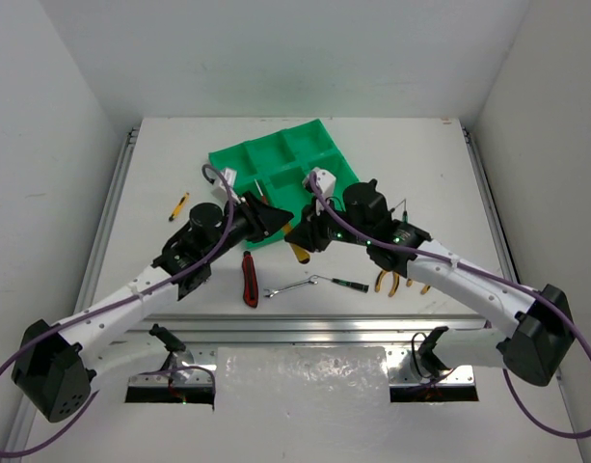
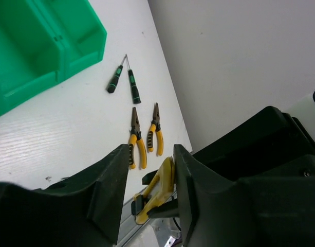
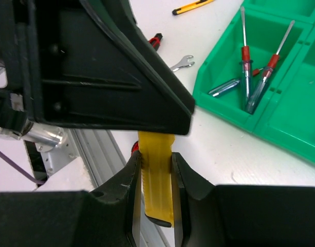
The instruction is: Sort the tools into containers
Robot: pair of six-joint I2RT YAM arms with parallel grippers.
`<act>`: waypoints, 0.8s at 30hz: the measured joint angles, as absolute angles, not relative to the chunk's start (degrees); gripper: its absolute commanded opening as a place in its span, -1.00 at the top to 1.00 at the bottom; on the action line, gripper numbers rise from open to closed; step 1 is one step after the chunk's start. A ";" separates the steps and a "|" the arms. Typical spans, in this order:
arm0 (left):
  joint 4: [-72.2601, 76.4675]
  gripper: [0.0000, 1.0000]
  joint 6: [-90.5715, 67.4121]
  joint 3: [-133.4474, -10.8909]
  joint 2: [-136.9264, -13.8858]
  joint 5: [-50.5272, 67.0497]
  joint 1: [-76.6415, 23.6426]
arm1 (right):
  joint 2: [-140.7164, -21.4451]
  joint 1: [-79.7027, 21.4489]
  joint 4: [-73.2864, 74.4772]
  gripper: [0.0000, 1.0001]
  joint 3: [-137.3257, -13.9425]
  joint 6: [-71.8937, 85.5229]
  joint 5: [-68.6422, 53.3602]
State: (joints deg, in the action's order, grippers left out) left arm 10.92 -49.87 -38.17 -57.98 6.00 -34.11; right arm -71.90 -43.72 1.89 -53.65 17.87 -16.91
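The right gripper [image 3: 156, 157] is clamped on yellow-handled pliers [image 3: 157, 190]. The left gripper [image 2: 151, 154] faces it, jaws either side of the same handles. Whether they pinch yet cannot be told.

**White bench inside a plain white enclosure**

A white bench [image 1: 411, 164] is seen from above and is evenly lit. It is enclosed at the back and on both sides by plain white walls [image 1: 276, 48]. Its edges are framed by silver metal rails [image 1: 305, 333].

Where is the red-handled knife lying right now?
In the top view, the red-handled knife lies on the table, left of centre, just left of the silver wrench.
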 measured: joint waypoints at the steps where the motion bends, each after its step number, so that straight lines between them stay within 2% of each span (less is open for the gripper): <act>1: 11.25 0.42 -49.84 -38.37 -58.35 6.02 -34.44 | -71.90 -43.99 1.78 0.87 -53.65 18.02 -16.91; 2: 11.55 0.63 -49.80 -38.50 -58.78 6.11 -34.89 | -71.96 -44.12 1.76 0.87 -53.69 18.11 -16.75; 5: 12.34 1.00 -48.97 -39.24 -60.18 6.04 -36.21 | -72.49 -44.14 1.80 0.80 -53.71 18.46 -16.29; 9: 11.99 1.00 -48.27 -39.44 -61.12 3.68 -36.51 | -72.66 -44.14 2.20 0.21 -53.80 19.42 -14.02; 10: 11.66 1.00 -48.34 -39.57 -61.12 3.07 -36.69 | -72.64 -44.27 2.09 -0.60 -53.80 19.66 -13.19; 11: 10.55 1.00 -48.40 -40.10 -61.14 1.87 -36.82 | -72.62 -44.45 1.78 -0.97 -53.80 20.23 -11.92; 14: 3.86 1.00 -48.27 -44.91 -62.92 -4.71 -37.30 | -71.24 -44.56 1.61 -0.98 -53.39 20.14 -6.39; 17: -6.44 1.00 -47.29 -57.12 -70.54 -13.54 -35.24 | -66.67 -44.51 3.88 -0.98 -51.81 20.62 2.02; 21: -16.19 1.00 -44.69 -73.67 -84.55 -20.64 -23.33 | -59.53 -44.25 7.57 -0.98 -49.08 20.53 10.00; 24: -24.25 1.00 -42.89 -90.54 -98.45 -26.48 -16.23 | -55.24 -44.23 9.76 -0.98 -46.72 20.58 12.23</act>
